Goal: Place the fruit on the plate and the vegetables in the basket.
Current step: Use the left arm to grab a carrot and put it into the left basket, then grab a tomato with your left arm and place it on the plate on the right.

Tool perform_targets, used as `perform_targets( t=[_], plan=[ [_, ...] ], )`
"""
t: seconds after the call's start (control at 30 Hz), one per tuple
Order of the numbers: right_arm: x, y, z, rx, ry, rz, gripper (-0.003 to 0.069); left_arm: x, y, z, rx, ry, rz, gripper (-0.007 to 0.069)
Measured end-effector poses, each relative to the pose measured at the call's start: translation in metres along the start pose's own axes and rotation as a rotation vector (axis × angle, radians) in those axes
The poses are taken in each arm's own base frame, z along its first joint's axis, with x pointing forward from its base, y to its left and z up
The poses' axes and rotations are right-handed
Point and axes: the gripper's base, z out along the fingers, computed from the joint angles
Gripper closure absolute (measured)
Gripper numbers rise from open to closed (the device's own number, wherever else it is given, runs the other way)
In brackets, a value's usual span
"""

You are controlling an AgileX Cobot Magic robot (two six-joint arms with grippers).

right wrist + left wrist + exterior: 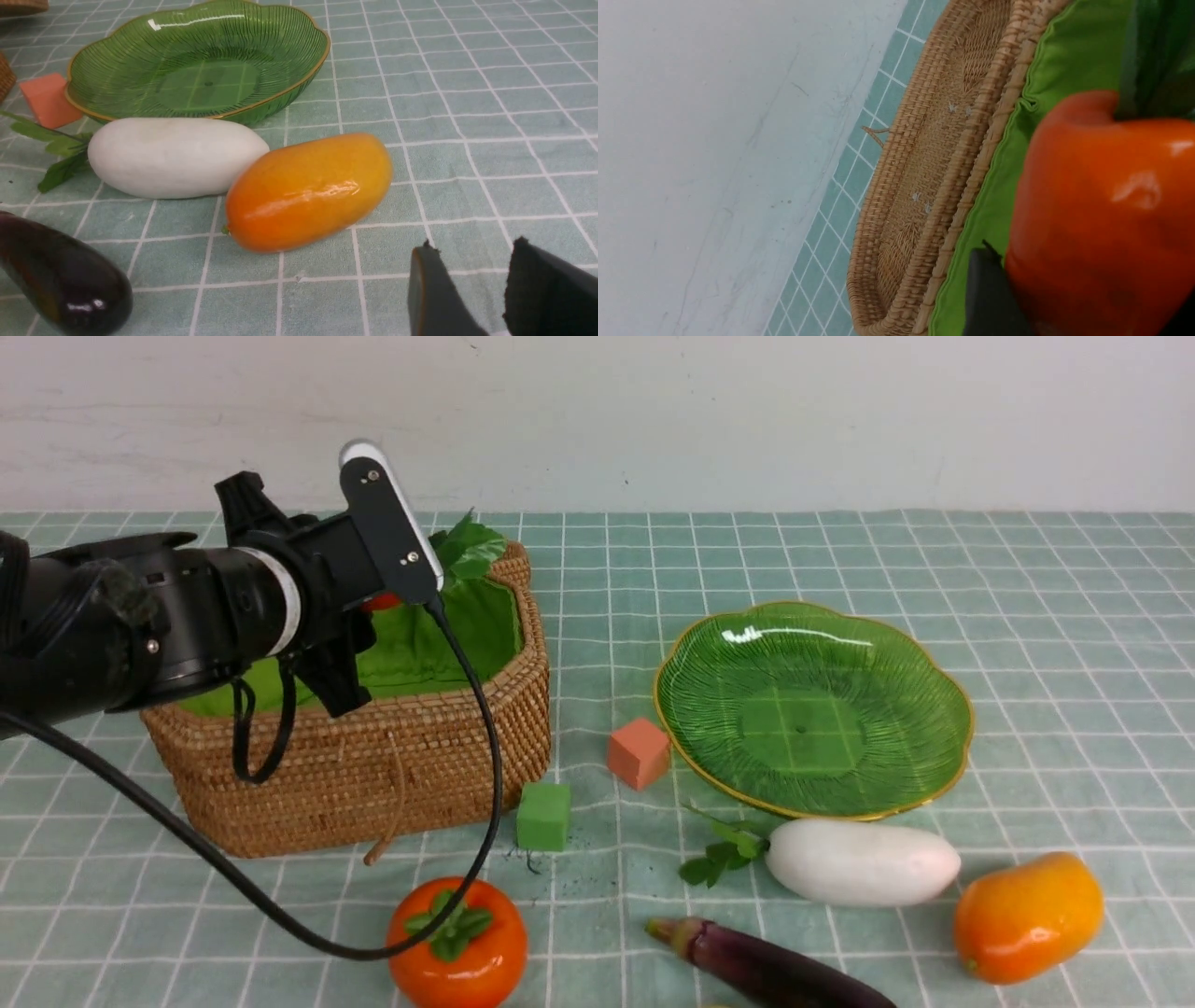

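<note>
Carrot (1101, 214), red-orange with green leaves, sits between the fingers of the left gripper (1087, 294) over the open basket (373, 775). One dark finger (990, 289) touches its side and the other shows only at the frame's corner, so whether the pair is clamped on it or merely around it cannot be told. In the front view the left arm hides all but its leaves and a red sliver of it against the bright green lining (411, 644). The woven lid (924, 163) lies folded back behind the basket, toward the wall. The plate (812, 709), green ribbed glass with a gold rim, stands bare to the right of the basket on the chequered tablecloth (1027, 579). A salmon cube (639, 752) lies just beside its rim, and a green cube (543, 816) lies near the basket's corner. The white radish (859, 861) lies close to the plate's near edge, the mango (1027, 919) close beside the radish, and the eggplant (775, 966) at the frame's lower edge. The persimmon (457, 943) rests on the cloth in front of the basket. The right gripper (472, 252) hovers low near the mango, its fingers apart with only cloth between them.
</note>
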Motion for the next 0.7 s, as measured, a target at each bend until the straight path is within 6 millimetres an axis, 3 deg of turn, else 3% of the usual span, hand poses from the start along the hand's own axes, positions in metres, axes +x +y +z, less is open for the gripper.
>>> perform_targets(
  t=[0.2, 0.3, 0.5, 0.53, 0.63, 0.7],
  plan=[
    [0.000, 0.000, 0.000, 0.000, 0.000, 0.000, 0.0415, -0.004, 0.005, -0.008, -0.016, -0.027, -0.097, -0.0011],
    [0.000, 0.000, 0.000, 0.000, 0.000, 0.000, 0.0415, -0.005, 0.008, -0.020, -0.026, -0.054, -0.170, -0.0038],
    [0.000, 0.000, 0.000, 0.000, 0.000, 0.000, 0.0415, 0.010, -0.010, -0.063, 0.001, -0.092, -0.344, 0.0026],
    [0.000, 0.000, 0.000, 0.000, 0.000, 0.000, 0.0415, 0.012, -0.012, -0.063, 0.008, -0.086, -0.351, 0.0030],
    [0.000, 0.000, 0.000, 0.000, 0.000, 0.000, 0.0415, 0.020, -0.046, -0.091, 0.074, -0.076, -0.454, 0.0120],
    [0.000, 0.000, 0.000, 0.000, 0.000, 0.000, 0.0415, 0.018, -0.063, -0.099, 0.118, -0.069, -0.484, 0.0152]
  ],
)
